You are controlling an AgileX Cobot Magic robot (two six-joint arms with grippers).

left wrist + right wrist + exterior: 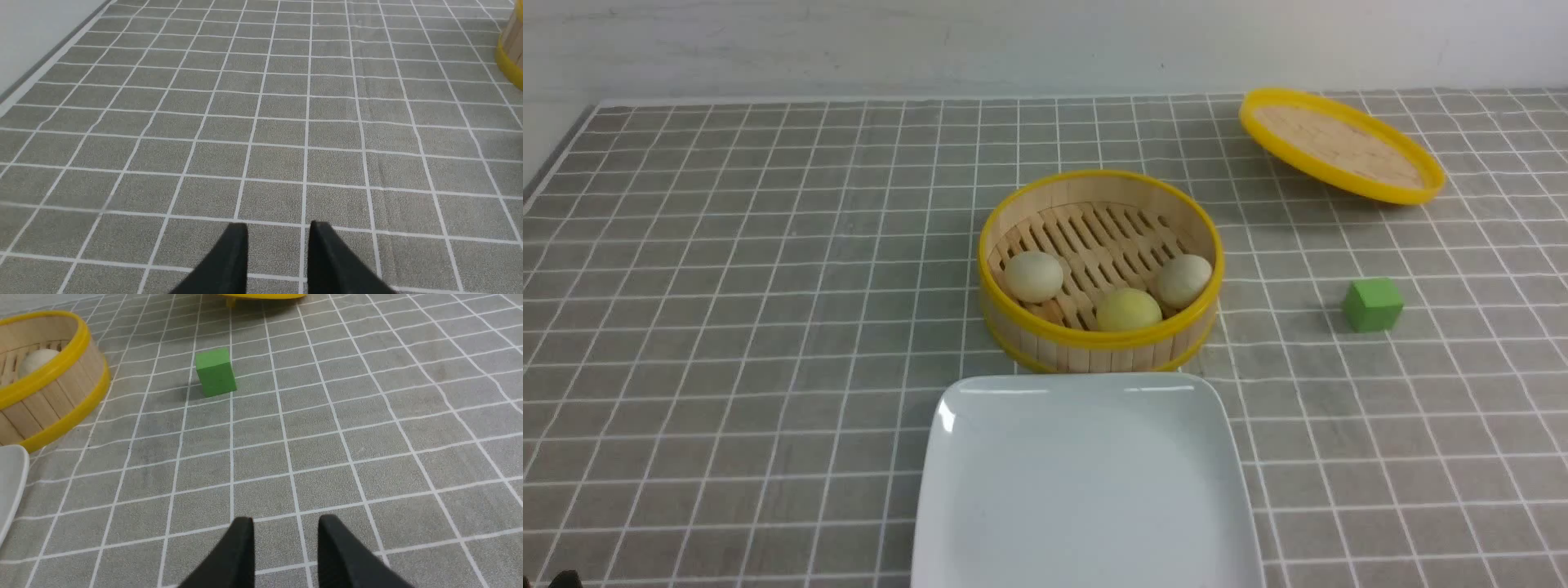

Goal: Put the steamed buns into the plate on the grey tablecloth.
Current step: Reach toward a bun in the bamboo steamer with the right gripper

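Pale dough is what I must move: the three steamed buns (1128,309), two off-white and one yellow, all lie inside the bamboo steamer (1100,184). It stands on the grey tablecloth (768,286) just behind the plate (1086,490), which holds nothing yet.

I judge the buns light, soft and easy to dent, and being round they may roll. I would take each one from above, across its widest middle, with a gentle squeeze.

Only the front view shows all three buns, but it shows no fingers. The left wrist view shows the left gripper (278,228) over bare cloth, jaws apart and holding nothing. The right wrist view shows the right gripper (284,520) in the same state, near the green cube (215,371), with one bun visible over the steamer wall.
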